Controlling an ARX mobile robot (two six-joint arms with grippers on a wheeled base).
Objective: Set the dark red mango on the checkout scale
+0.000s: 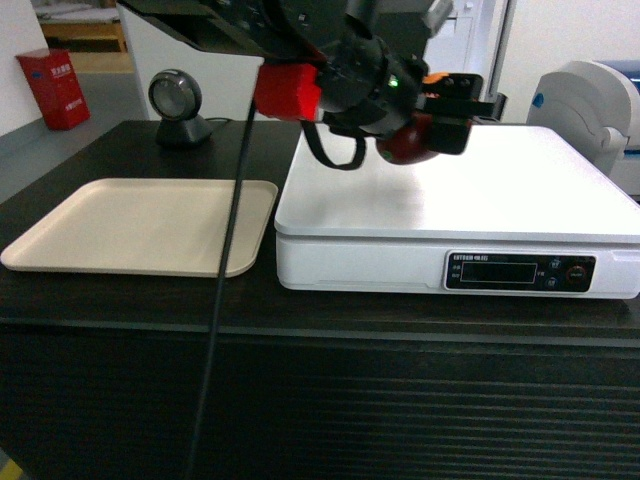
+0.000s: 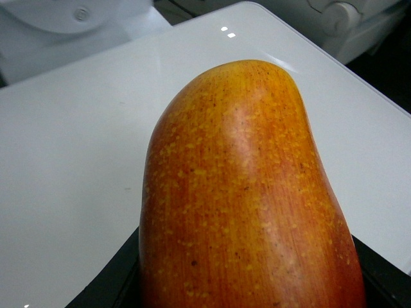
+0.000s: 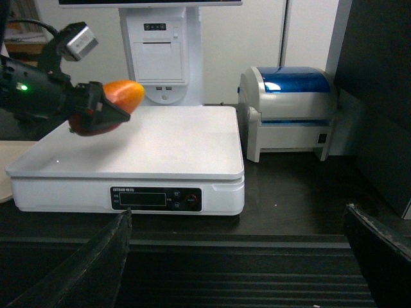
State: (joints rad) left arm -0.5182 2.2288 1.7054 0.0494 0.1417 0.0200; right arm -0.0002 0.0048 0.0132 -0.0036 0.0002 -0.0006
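The dark red mango [image 1: 408, 143] hangs just above the back left part of the white scale [image 1: 480, 200], with my left gripper [image 1: 440, 125] shut on it. In the left wrist view the mango [image 2: 244, 192] fills the frame, orange-red and speckled, between black fingers [image 2: 106, 285] over the scale top [image 2: 77, 141]. The right wrist view shows the mango [image 3: 112, 106] with its orange end pointing right, over the scale [image 3: 160, 144]. My right gripper [image 3: 237, 269] stands open and empty in front of the checkout counter's ribbed panel [image 3: 244, 282].
A beige tray [image 1: 140, 225] lies left of the scale on the dark counter [image 1: 120, 320]. A round black scanner [image 1: 177, 100] stands behind the tray. A white and blue label printer [image 3: 289, 112] sits right of the scale; a white receipt-printer stand [image 3: 160, 51] rises behind it.
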